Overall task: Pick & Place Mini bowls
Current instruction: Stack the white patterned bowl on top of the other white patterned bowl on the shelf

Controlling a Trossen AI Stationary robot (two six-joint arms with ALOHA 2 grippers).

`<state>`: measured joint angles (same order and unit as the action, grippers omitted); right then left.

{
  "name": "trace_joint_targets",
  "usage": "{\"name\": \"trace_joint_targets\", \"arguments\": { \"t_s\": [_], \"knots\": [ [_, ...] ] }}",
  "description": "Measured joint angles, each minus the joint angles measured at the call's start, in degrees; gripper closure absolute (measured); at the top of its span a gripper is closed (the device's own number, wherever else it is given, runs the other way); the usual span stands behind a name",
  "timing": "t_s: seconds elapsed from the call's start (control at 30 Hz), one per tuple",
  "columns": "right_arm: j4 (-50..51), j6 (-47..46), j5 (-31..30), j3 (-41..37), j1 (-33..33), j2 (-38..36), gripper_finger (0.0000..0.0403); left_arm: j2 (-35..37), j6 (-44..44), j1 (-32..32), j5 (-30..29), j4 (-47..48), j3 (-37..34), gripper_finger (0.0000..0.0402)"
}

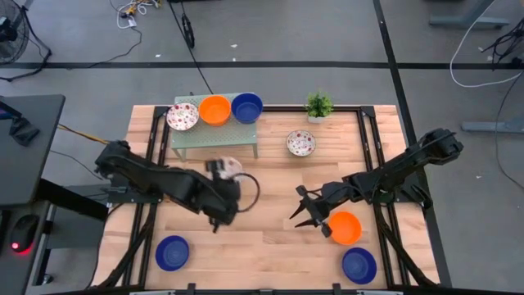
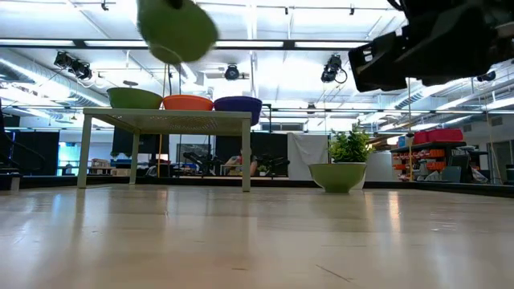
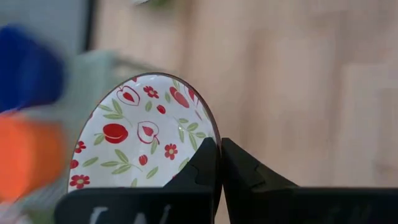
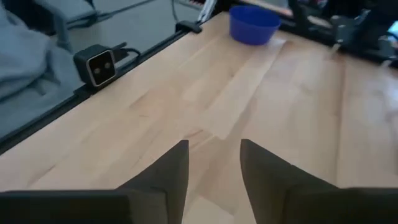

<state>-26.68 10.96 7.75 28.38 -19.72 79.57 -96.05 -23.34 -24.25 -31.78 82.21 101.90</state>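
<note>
My left gripper [image 1: 223, 182] [image 3: 219, 147] is shut on a white mini bowl with red flowers [image 1: 230, 167] [image 3: 140, 140], held high over the table's middle; the low view shows the bowl's underside [image 2: 178, 29]. My right gripper [image 1: 304, 211] [image 4: 214, 149] is open above bare wood, just left of an orange bowl [image 1: 345, 227] on the table. A small green stand [image 1: 214, 135] carries a patterned bowl [image 1: 182, 115], an orange bowl [image 1: 214, 110] and a blue bowl [image 1: 246, 107]. Another patterned bowl [image 1: 300, 142] and two blue bowls [image 1: 173, 252] [image 1: 359, 265] sit on the table. My left gripper pinches the flowered bowl's rim [image 3: 210, 127], with one finger [image 3: 198, 169] on the inside and the other finger [image 3: 242, 168] on the outside. The bowl is lifted clear of the table and tipped up on edge, its inside facing the wrist camera.
A small potted plant [image 1: 319, 105] stands at the far edge, right of the stand. Open wood lies between the two grippers and along the near edge between the blue bowls. A black frame [image 1: 372, 147] runs along the table's sides. A small camera [image 4: 96, 64] sits at the near edge.
</note>
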Motion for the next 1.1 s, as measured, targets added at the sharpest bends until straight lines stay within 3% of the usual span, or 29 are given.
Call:
{"name": "trace_joint_targets", "arguments": {
  "t_s": [0.17, 0.53, 0.83, 1.1],
  "knots": [
    [-2.11, 0.02, 0.02, -1.14, 0.90, 0.02, 0.0262, 6.38, -6.90, 2.74, -6.01, 7.71, -0.44, 0.0392],
    [-3.76, 0.00, 0.22, -1.14, 0.94, 0.04, 0.0262, 23.48, -7.61, 15.77, -16.05, 6.63, -11.20, 0.0391],
    [-4.09, 0.02, 0.20, -1.14, 0.96, 0.04, 0.0262, 31.55, 0.88, 28.60, -14.10, -7.30, -25.38, 0.0392],
    [-4.19, 0.02, 0.20, -1.14, 0.96, 0.04, 0.0262, 31.51, 7.58, 37.43, -10.28, -15.56, -31.00, 0.0391]
  ]
}}
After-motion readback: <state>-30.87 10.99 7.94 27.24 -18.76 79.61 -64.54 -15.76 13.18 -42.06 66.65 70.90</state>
